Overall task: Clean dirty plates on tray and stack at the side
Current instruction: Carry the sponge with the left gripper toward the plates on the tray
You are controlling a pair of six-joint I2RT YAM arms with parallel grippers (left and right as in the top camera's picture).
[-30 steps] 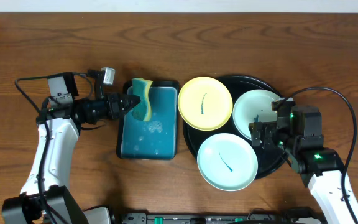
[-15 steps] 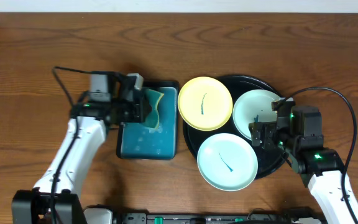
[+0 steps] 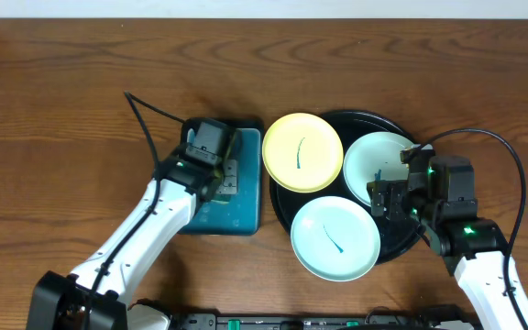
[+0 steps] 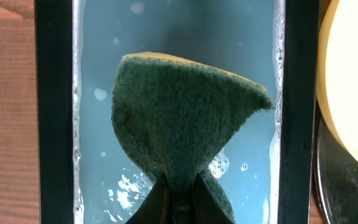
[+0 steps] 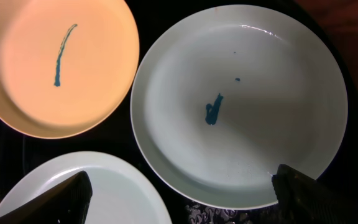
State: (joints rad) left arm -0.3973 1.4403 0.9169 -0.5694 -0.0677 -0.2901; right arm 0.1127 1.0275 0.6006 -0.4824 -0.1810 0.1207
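Left hand (image 4: 180, 193): narrow, pinched on the green sponge (image 4: 185, 118), over the bubbly water in the teal sponge dish (image 4: 51, 112).
Right hand (image 5: 180, 198): spread wide, holding nothing, above the far mint plate (image 5: 241, 106).
Yellow plate (image 3: 302, 151): left side of the black tray (image 3: 374, 117), overhanging its rim; one teal streak.
Far mint plate: inside the tray, right side; teal smear.
Near mint plate (image 3: 335, 236): overhangs the tray's front edge; teal streak.
Table (image 3: 62, 82): brown wood; dish and tray side by side.
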